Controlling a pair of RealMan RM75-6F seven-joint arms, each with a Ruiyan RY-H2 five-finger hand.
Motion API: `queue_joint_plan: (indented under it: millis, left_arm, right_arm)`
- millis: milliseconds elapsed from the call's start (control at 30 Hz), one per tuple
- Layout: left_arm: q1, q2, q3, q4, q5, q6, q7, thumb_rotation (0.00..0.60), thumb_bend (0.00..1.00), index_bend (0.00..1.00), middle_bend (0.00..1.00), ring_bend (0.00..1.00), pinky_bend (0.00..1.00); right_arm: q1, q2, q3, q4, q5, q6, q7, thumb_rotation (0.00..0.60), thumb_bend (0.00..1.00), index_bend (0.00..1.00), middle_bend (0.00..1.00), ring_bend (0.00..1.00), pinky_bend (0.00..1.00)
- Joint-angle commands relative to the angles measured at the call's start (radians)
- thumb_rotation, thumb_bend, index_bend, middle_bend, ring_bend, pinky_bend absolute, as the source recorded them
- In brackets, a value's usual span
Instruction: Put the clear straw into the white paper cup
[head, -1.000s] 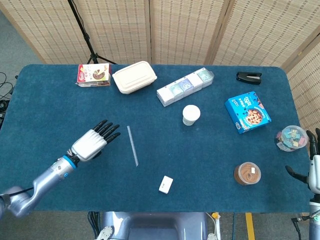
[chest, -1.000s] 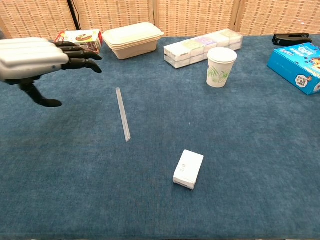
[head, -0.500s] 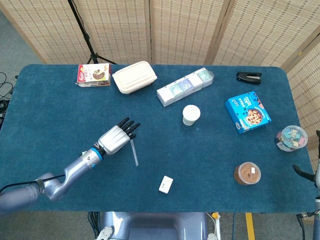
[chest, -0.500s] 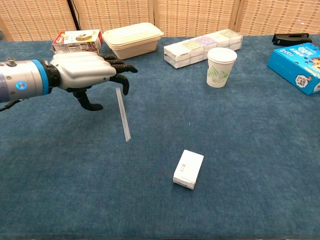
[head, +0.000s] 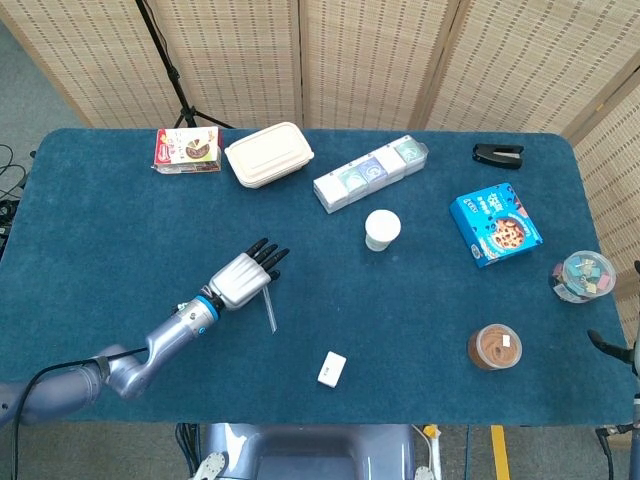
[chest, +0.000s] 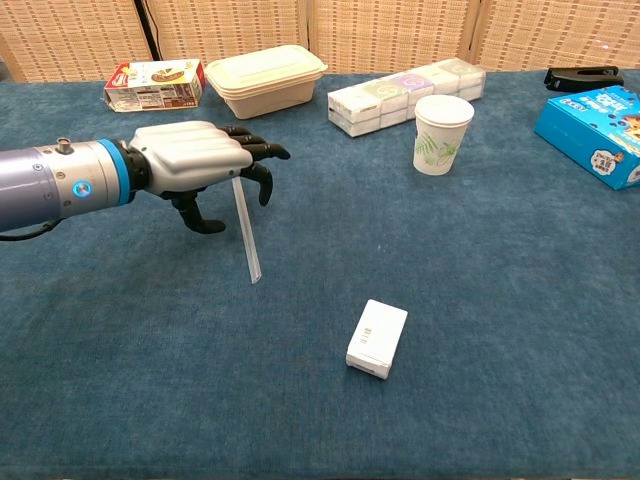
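One clear straw (chest: 246, 233) lay flat on the blue table (chest: 480, 300), long axis running near-to-far, well left of one white paper cup (chest: 441, 134). Left hand (chest: 195, 165) hovered over its far end, fingers spread, holding nothing.

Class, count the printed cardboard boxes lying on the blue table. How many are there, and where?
2. A red printed cardboard box lies at the far left, beside the beige lidded container. A blue printed cardboard box lies right of the white paper cup.
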Motion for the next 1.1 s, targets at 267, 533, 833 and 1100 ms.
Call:
queue_joint_plan:
  millis: [267,533,833,1100]
  left_arm:
    - [-0.018,-0.03,0.015,0.04,-0.015,0.016,-0.003,0.6,0.31,0.4,0.0,0.0,0.0]
    - [-0.026,-0.048,0.021,0.053,-0.038,0.019,0.008,0.6,0.31,0.42,0.0,0.0,0.0]
    - [-0.034,-0.073,0.028,0.075,-0.056,0.025,0.01,0.6,0.31,0.54,0.0,0.0,0.0]
    - [-0.035,-0.077,0.032,0.073,-0.067,0.037,0.023,0.6,0.34,0.56,0.0,0.0,0.0]
  right_arm:
    - [-0.002,0.004,-0.001,-0.004,-0.001,0.005,0.006,0.6,0.0,0.0,0.0,0.0,0.0]
    - [-0.002,0.007,-0.005,-0.008,-0.003,0.003,0.005,0.6,0.0,0.0,0.0,0.0,0.0]
    - [0.0,0.009,-0.009,-0.01,-0.004,-0.001,0.005,0.6,0.0,0.0,0.0,0.0,0.0]
    - [0.0,0.012,-0.01,-0.012,-0.005,-0.001,0.008,0.6,0.0,0.0,0.0,0.0,0.0]
